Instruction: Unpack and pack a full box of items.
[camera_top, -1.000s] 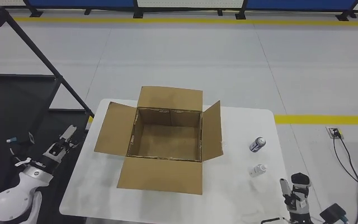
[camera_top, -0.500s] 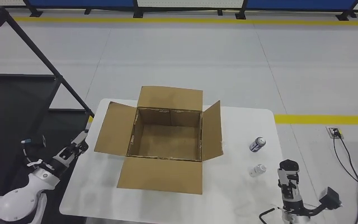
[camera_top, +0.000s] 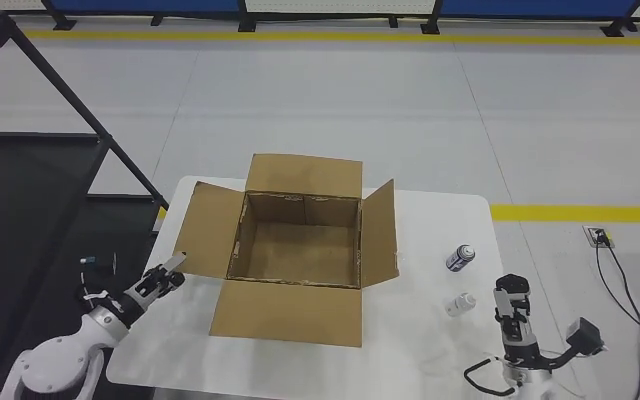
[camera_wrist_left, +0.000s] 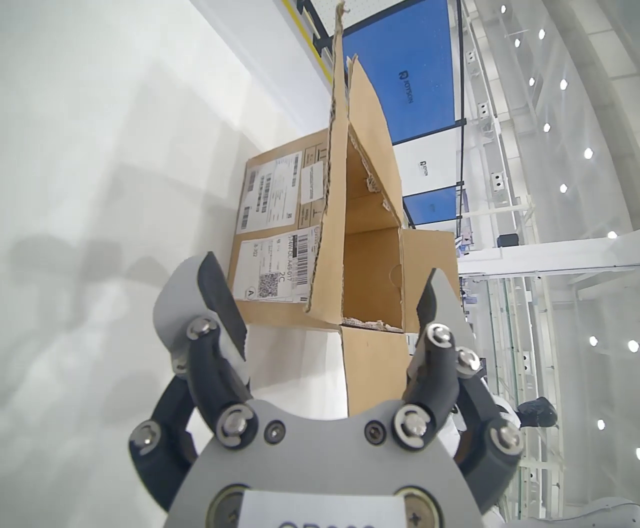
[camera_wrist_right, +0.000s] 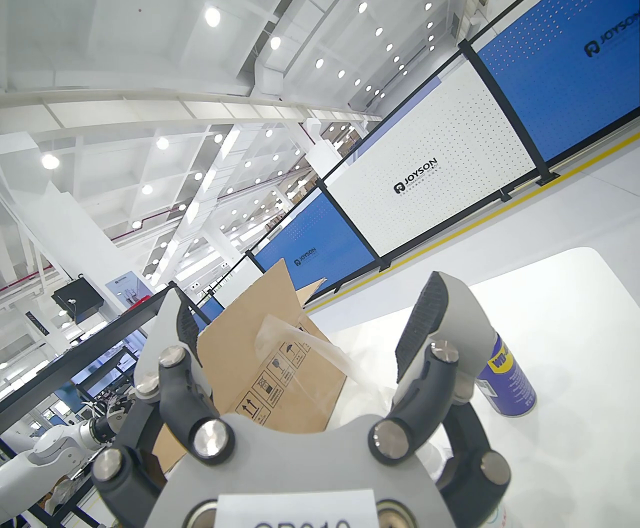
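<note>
The white table (camera_top: 430, 340) carried an open cardboard box (camera_top: 300, 250) at its middle, flaps spread. Toward the right edge sat a spray can (camera_top: 459, 259), a small white bottle (camera_top: 460, 303) just beside it.

1. The cardboard box (camera_top: 290, 312) is sitting upright in the middle of my worktop (camera_top: 430, 225). All four flaps are splaying open, and the inside is showing bare cardboard.
2. A blue spray can (camera_top: 459, 258) is resting on the worktop to my right of the box, apart from it.
3. A small white bottle (camera_top: 460, 303) is resting near the can, on the side closer to me.
</note>
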